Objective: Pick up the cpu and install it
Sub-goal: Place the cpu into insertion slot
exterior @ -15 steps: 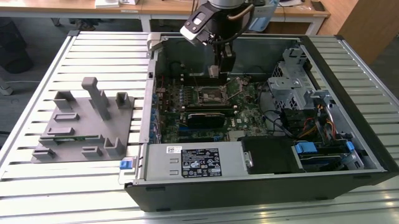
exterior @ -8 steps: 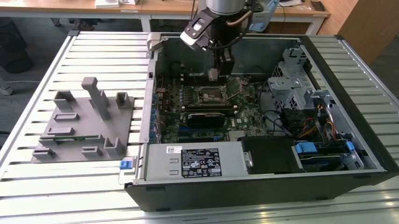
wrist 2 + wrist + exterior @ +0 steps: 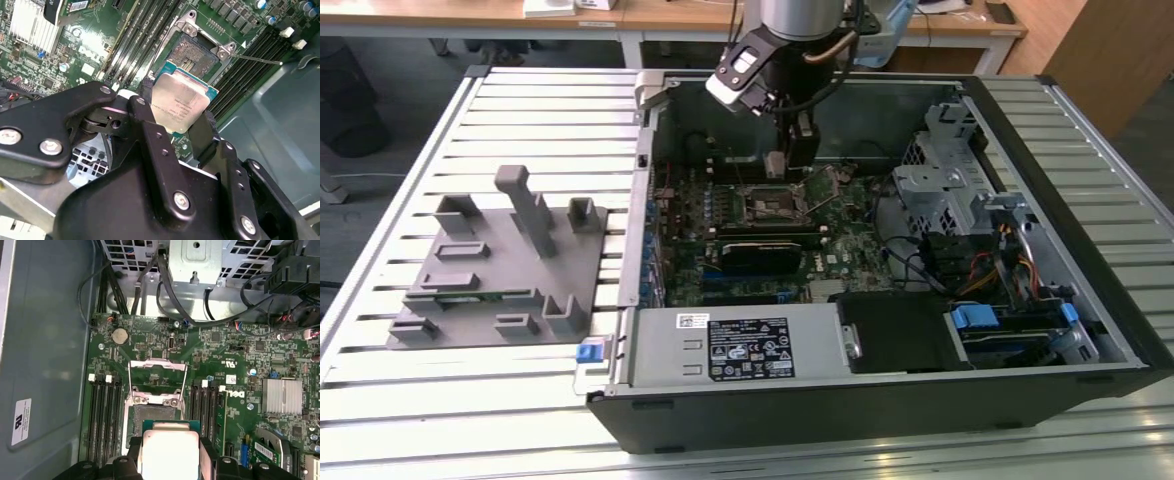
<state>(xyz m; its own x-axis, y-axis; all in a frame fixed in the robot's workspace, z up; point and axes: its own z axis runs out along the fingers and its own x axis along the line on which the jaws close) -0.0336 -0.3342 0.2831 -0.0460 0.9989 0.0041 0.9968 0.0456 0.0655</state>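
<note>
Slatted table (image 3: 520,110) across the exterior view. Open computer case (image 3: 881,400) centre to right, grey fixture plate (image 3: 494,270) at the exterior view's left. Arm (image 3: 787,40) reaching down from top centre into the case, over the motherboard (image 3: 854,235). Jaws clamped on the cpu (image 3: 180,100) by two opposite edges, silver lid facing the camera in both wrist views. Cpu held off the board, overlapping one edge of the socket (image 3: 192,52), not yet seated.

Step in hand, by the look: pick-up done, lining up for the drop-in. Calls for squaring chip corners to the socket frame and going down flat, no tilt.

Retention frame (image 3: 157,372) flipped up, clear of the opening. Memory slots (image 3: 105,415) close on both sides of the socket. Case wall and drive cage (image 3: 941,190) well apart from the jaws. Open room above, tight at board level.
</note>
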